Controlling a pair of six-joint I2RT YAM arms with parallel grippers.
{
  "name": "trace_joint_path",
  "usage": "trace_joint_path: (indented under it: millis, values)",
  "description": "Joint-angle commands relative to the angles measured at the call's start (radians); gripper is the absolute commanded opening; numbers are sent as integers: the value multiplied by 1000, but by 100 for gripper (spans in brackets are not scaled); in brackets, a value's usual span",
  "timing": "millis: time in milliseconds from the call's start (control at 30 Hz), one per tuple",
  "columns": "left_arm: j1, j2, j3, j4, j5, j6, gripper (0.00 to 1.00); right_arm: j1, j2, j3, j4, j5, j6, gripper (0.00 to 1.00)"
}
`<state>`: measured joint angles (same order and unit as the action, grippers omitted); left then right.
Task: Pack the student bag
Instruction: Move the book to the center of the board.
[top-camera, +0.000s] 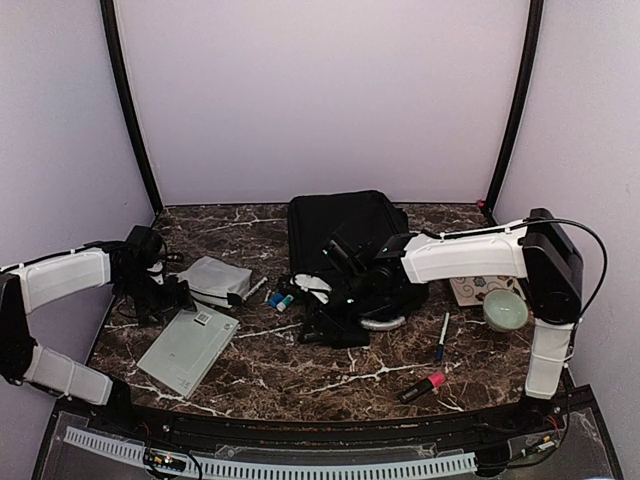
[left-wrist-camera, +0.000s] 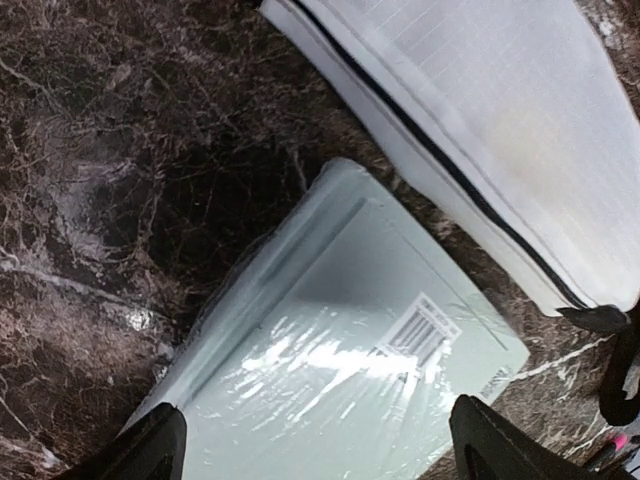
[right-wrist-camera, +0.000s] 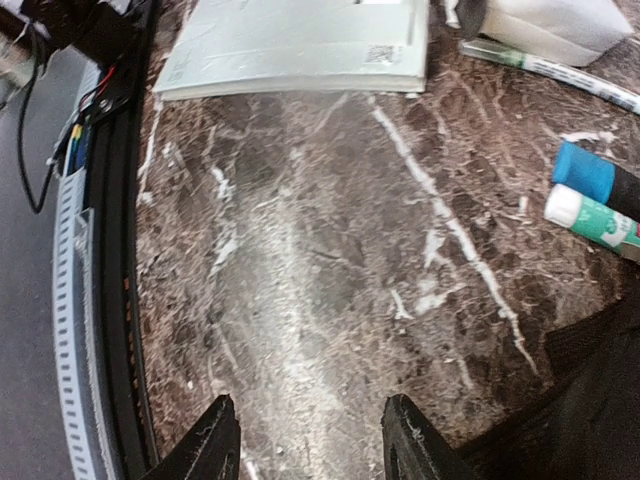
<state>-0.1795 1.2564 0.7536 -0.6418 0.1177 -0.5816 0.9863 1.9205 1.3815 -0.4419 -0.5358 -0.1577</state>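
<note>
The student bag (top-camera: 345, 228) is a large black backpack lying flat at the middle back of the table; its black fabric also fills the lower right corner (right-wrist-camera: 590, 410) of the right wrist view. My right gripper (right-wrist-camera: 310, 450) hovers open over bare marble just in front of the bag, with nothing between its fingers. My left gripper (left-wrist-camera: 320, 455) stands wide open above a pale green plastic-wrapped notebook (left-wrist-camera: 340, 370), one finger (left-wrist-camera: 140, 450) near each side of it, gripping nothing. The notebook (top-camera: 188, 347) lies at the front left.
A light grey pouch (top-camera: 215, 280) lies beside the notebook. Two glue sticks, one with a blue cap (right-wrist-camera: 585, 172) and one green and white (right-wrist-camera: 595, 215), rest left of the bag. On the right are a pen (top-camera: 442, 335), a red marker (top-camera: 422, 387) and a green bowl (top-camera: 505, 310).
</note>
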Motion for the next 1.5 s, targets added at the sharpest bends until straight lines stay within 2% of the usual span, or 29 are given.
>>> trace_joint_path:
  millis: [0, 100, 300, 633, 800, 933, 1167, 1267, 1467]
  values:
    - [59, 73, 37, -88, -47, 105, 95, 12, -7, -19, 188, 160, 134, 50]
    - [91, 98, 31, -84, -19, 131, 95, 17, 36, 29, 192, 116, 191, 50]
    - [76, 159, -24, -45, 214, 183, 88, 41, 115, 134, 108, 57, 190, 50]
    - [-103, 124, -75, -14, 322, 69, 85, 41, 214, 205, -75, 9, 106, 51]
    - [-228, 109, -96, 78, 392, -3, 84, 36, 266, 206, -112, -12, 110, 52]
    - [-332, 148, -105, 168, 434, -38, 84, 18, 285, 207, -116, -51, 134, 58]
    - [-445, 212, -123, 312, 416, -132, 83, -46, 301, 175, -64, -162, 230, 69]
    - [-480, 198, -141, 387, 379, -191, 83, -52, 316, 174, -63, -186, 243, 69]
    - [-528, 148, -200, 641, 318, -310, 84, -57, 334, 199, -67, -283, 223, 66]
